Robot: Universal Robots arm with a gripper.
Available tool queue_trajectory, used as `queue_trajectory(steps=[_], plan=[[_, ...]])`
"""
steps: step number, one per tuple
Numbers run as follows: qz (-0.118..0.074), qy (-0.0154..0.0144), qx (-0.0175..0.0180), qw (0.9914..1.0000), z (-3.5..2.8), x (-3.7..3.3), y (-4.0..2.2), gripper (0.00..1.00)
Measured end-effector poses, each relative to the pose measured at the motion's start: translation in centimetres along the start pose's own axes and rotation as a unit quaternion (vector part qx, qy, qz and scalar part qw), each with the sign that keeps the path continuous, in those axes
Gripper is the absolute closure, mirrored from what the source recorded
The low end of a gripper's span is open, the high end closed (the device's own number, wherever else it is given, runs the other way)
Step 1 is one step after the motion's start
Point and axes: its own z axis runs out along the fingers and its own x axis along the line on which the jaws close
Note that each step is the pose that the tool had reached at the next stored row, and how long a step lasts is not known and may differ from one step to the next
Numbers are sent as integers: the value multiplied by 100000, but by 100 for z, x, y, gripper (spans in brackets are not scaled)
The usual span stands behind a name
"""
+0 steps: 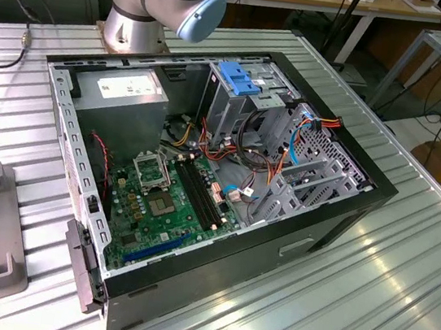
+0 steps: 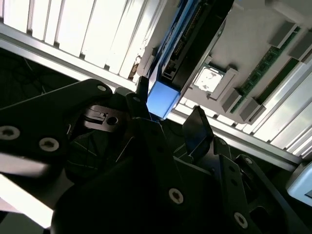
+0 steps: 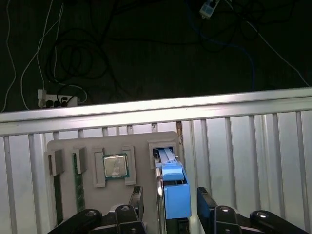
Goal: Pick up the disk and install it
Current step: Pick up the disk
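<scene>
Gripper [image 3: 169, 192] had its jaws wide, one finger [image 3: 137, 197] either side of the disk [image 3: 176, 200]. Gaps showed on both flanks: straddling, not clamped. Same in the second wrist view. Disk stood on edge in a slot of the grey fixture [image 3: 68, 146], blue carrier end toward the tool. Upright parking probably let the fingers close across its thin faces. CPU [image 3: 115, 166] sat in the neighbouring pocket, clear of the fingers. In the exterior view the open case [image 1: 273, 254] lay on its side mid-frame, so bays could be reached from above, with the drive cage [image 1: 237, 106] at upper centre. Judged: pre-grasp, disk not lifted, install not begun.
</scene>
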Motion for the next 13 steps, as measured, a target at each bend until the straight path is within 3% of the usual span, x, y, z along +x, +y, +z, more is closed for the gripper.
queue_trajectory(steps=[5,13], plan=[[-46,-28,154,100000,54,-20,24,44],[-373,-41,335,99999,225,-28,24,44]])
